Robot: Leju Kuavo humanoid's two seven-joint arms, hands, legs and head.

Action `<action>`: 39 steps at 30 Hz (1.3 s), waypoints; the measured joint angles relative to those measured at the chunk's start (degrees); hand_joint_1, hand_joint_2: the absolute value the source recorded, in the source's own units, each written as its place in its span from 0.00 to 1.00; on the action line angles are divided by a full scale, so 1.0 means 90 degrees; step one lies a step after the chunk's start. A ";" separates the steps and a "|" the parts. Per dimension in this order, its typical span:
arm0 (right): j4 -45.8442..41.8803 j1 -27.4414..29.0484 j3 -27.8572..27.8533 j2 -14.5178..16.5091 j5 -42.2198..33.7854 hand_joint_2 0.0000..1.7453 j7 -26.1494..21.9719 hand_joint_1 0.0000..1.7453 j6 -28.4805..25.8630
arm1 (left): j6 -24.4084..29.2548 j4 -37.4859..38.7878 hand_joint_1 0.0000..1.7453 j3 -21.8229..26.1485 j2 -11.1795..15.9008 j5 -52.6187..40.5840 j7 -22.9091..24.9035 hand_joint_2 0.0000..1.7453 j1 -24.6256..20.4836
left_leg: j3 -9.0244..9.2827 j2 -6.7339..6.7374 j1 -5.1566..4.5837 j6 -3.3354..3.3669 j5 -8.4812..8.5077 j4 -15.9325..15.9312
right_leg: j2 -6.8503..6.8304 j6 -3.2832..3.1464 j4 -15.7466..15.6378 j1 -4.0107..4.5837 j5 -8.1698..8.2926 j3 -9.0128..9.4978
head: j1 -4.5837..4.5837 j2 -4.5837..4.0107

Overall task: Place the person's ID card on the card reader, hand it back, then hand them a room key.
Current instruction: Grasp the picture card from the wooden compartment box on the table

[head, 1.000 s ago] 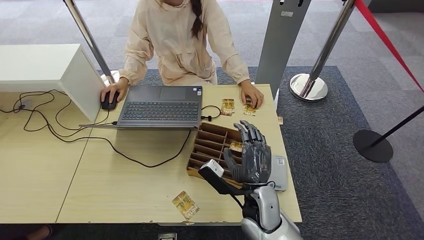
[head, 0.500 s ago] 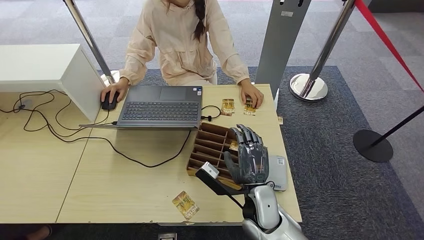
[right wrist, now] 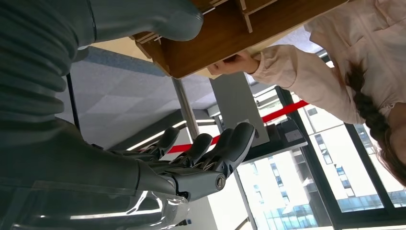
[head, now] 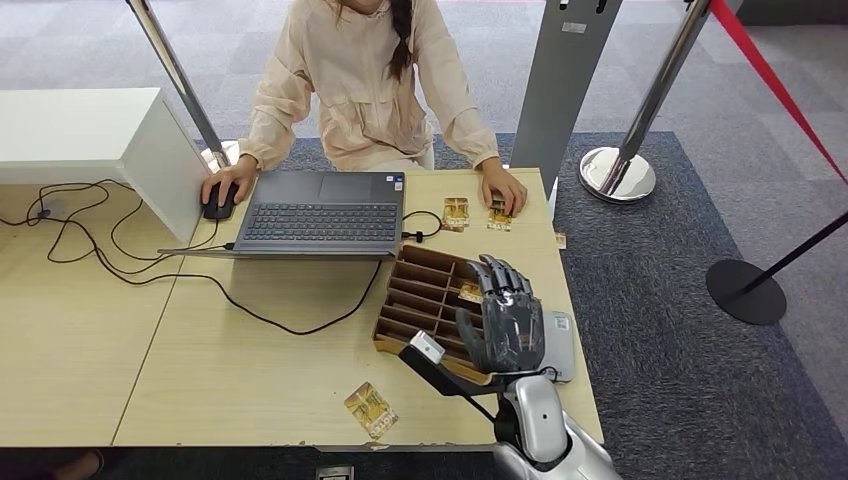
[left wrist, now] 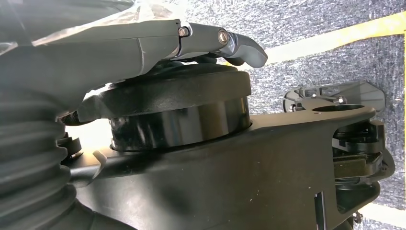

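**Head view: right robot hand poised over the card rack**

Head view puts the task's things at the far edge of the pale wooden bench (head: 250,370): two small gold-patterned cards, one lying free (head: 456,212), the other (head: 499,214) under the fingertips of the person's hand (head: 503,190). I can't tell which of them is the ID card. Another card of the same pattern (head: 371,409) lies near the front edge, and one more (head: 471,292) sits in a slot of the brown slotted wooden organizer (head: 420,290).

The right robot hand (head: 508,315) hovers over the organizer's right end, fingers spread and loosely curved, holding nothing. Just beside it lies the flat grey card reader (head: 558,345). The left robot hand (left wrist: 143,43) appears in its wrist view, though whether its fingers are apart or together I cannot tell.

These cards look thin, stiff, light and slick. Flat on the bench they'd be awkward; pinching an edge, or the slotted card's raised top, seems best.
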 joint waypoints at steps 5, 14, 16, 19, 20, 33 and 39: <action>-0.0005 0.0018 0.0007 -0.0061 -0.0004 1.00 0.0023 0.30 0.0033 | -0.0004 0.0000 0.00 0.0000 0.0001 -0.0001 0.0000 1.00 -0.0001 | 0.0000 0.0000 0.0000 0.0000 0.0000 0.0000 | 0.0000 0.0000 0.0000 0.0000 0.0000 0.0000 | 0.0000 0.0000; -0.0010 0.0066 0.0018 -0.0131 -0.0008 1.00 0.0049 0.24 0.0069 | -0.0006 -0.0012 0.00 -0.0096 0.0006 0.0000 0.0000 1.00 0.0001 | 0.0000 0.0000 0.0000 0.0000 0.0000 0.0000 | 0.0000 0.0000 0.0000 0.0000 0.0000 0.0000 | 0.0000 0.0000; -0.0020 0.0065 0.0022 -0.0138 -0.0007 1.00 0.0050 0.24 0.0104 | -0.0016 -0.0012 0.00 -0.0103 0.0011 0.0000 0.0000 1.00 0.0001 | 0.0000 0.0000 0.0000 0.0000 0.0000 0.0000 | 0.0000 0.0000 0.0000 0.0000 0.0000 0.0000 | 0.0000 0.0000; -0.0073 0.0066 0.0025 -0.0161 -0.0005 1.00 0.0061 0.23 0.0164 | -0.0050 -0.0012 0.00 -0.0108 0.0021 -0.0004 0.0000 1.00 0.0001 | 0.0001 0.0000 0.0000 0.0000 0.0000 0.0000 | 0.0000 0.0000 0.0000 0.0000 0.0000 0.0000 | 0.0000 0.0000; -0.0098 0.0066 0.0025 -0.0172 -0.0002 1.00 0.0068 0.23 0.0185 | -0.0062 -0.0012 0.00 -0.0109 0.0025 -0.0007 -0.0001 1.00 0.0002 | 0.0001 0.0000 0.0000 0.0000 0.0000 0.0000 | 0.0000 0.0000 0.0000 0.0000 0.0000 0.0000 | 0.0000 0.0000; -0.0429 0.0102 0.0019 -0.0312 0.0012 1.00 0.0106 0.19 0.0384 | -0.0099 -0.0015 0.00 -0.0112 0.0041 -0.0002 -0.0053 1.00 0.0014 | 0.0001 0.0000 0.0000 0.0000 0.0000 0.0000 | 0.0000 0.0000 0.0000 0.0000 0.0000 0.0000 | -0.0001 0.0000; -0.0503 0.0095 0.0018 -0.0348 0.0042 1.00 0.0144 0.19 0.0542 | -0.0101 -0.0015 0.00 -0.0112 0.0047 -0.0012 -0.0075 1.00 0.0014 | 0.0001 0.0000 0.0000 0.0000 0.0000 0.0000 | 0.0000 0.0000 0.0000 0.0000 0.0000 0.0000 | 0.0000 0.0000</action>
